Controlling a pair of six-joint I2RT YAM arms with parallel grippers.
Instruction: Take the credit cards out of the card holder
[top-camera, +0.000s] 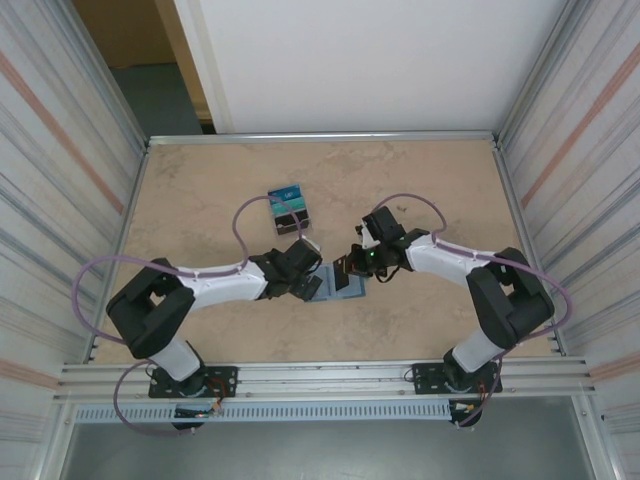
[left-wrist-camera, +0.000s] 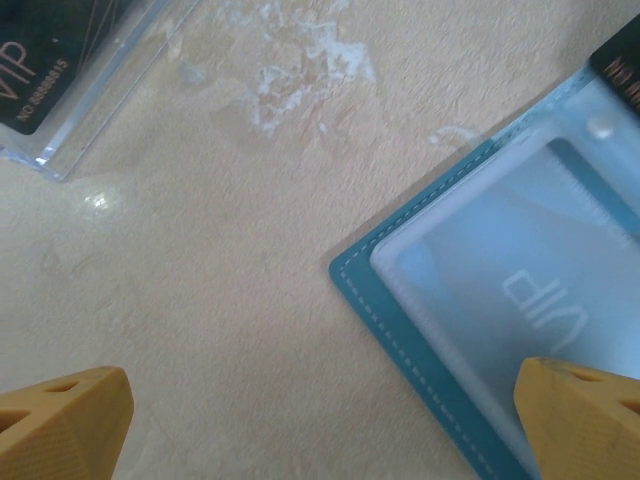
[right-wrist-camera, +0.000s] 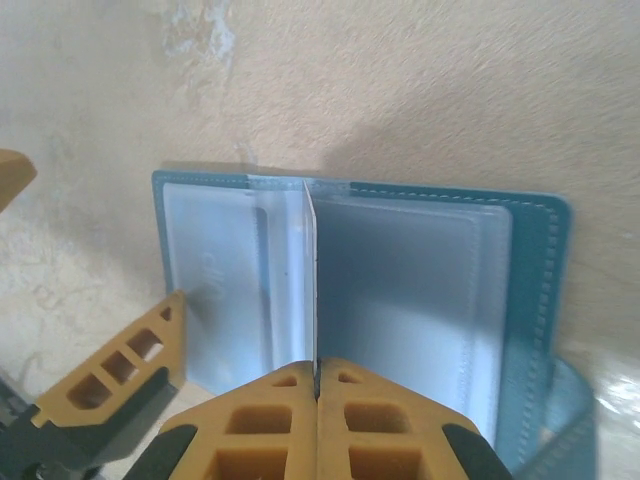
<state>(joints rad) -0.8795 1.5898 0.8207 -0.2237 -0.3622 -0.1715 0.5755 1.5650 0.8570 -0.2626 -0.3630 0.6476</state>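
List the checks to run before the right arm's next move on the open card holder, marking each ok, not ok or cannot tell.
1. Grip: right gripper shut on a thin sheet standing edge-on: ok.
2. Sheet is a credit card, not a pocket leaf: cannot tell.
3. The card holder lies open on the table: ok.
4. Holder pinned: left gripper open, one finger over the left panel; pressing down: cannot tell.
5. Pockets emptied: a VIP card sits inside one: not ok.
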